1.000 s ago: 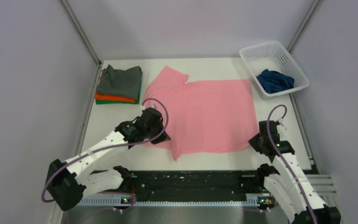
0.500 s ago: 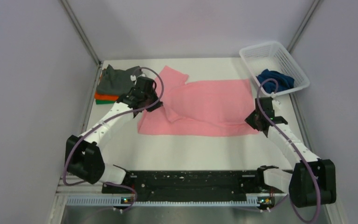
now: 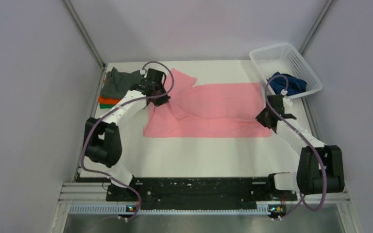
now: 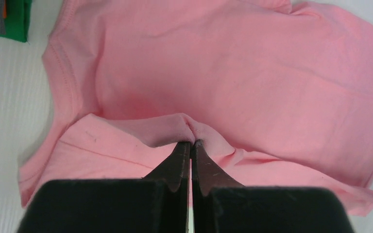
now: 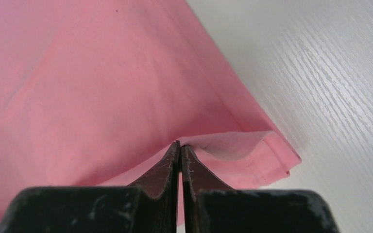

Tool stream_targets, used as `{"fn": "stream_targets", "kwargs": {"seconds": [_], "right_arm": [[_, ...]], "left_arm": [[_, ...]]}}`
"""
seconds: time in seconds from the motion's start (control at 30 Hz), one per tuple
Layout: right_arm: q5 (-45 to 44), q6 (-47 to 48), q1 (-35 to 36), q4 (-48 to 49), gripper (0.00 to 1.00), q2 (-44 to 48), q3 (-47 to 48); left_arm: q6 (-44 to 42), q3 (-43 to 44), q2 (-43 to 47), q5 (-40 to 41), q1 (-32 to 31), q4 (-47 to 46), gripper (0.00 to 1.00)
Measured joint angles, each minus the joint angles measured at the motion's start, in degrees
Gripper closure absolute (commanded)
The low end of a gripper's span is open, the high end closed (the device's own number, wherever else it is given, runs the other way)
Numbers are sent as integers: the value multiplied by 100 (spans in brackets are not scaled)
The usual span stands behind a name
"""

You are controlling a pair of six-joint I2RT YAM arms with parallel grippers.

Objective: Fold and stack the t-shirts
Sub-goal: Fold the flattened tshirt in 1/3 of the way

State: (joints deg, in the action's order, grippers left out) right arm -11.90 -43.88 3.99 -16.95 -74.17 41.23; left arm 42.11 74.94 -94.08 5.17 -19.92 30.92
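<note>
The pink t-shirt (image 3: 213, 116) is laid across the middle of the surface (image 3: 199, 155), its long side from 9 to 3 o'clock. One fold of it is pinched by the left jaws at the 9 o'clock end, another by the right jaws at the 3 o'clock end

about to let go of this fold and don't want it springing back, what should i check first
1. Grip of left gripper on pink t-shirt: ok, shut on the cloth.
2. Grip of right gripper on the hem corner: ok.
3. Near fold line straight: ok.
4. Folded-over layer flat: not ok, cloth puckers at the left gripper.
5. Carried edge lined up with the far edge: cannot tell, hidden by the grippers.
6. Gap between folded stack and the pink cloth: ok.
</note>
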Motion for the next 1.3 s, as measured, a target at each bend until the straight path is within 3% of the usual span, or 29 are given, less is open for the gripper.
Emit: {"fn": "stream_targets", "kwargs": {"seconds": [0.07, 0.23, 0.27, 0.4, 0.47, 0.57, 0.77, 0.9, 1.07, 1.3], "right_arm": [[-2, 31, -13, 127, 91, -164, 22], [-90, 140, -96, 306, 44, -852, 343], [-146, 212, -129, 297, 37, -994, 476], [-444, 466, -168, 251, 7, -1119, 903], [-492, 610, -164, 260, 1, -999, 990], [-372, 999, -111, 219, 1, -634, 979], [584, 1543, 326, 592, 1, -151, 481], [1307, 1698, 750, 800, 1, -535, 214], [1556, 1786, 981, 879, 1, -1198, 179], [1591, 1687, 1003, 1248, 1, -389, -719]], "left_arm": [[-39, 227, -323, -2, 31, 35, 94], [-170, 1259, -1429, -50, 136, 352, 13], [-160, 1633, -1738, -79, 177, 520, 2], [-227, 2369, -2330, -140, 341, 863, 1], [-225, 2352, -2288, -203, 396, 975, 1], [-216, 1823, -1884, -448, 431, 833, 1], [-125, -201, -457, -999, 387, 317, 1], [-17, -815, -321, -1248, 376, -138, 1], [133, -1469, -398, -1379, 378, -588, 1], [457, -2809, 544, -1421, 389, -1644, 1]]}}
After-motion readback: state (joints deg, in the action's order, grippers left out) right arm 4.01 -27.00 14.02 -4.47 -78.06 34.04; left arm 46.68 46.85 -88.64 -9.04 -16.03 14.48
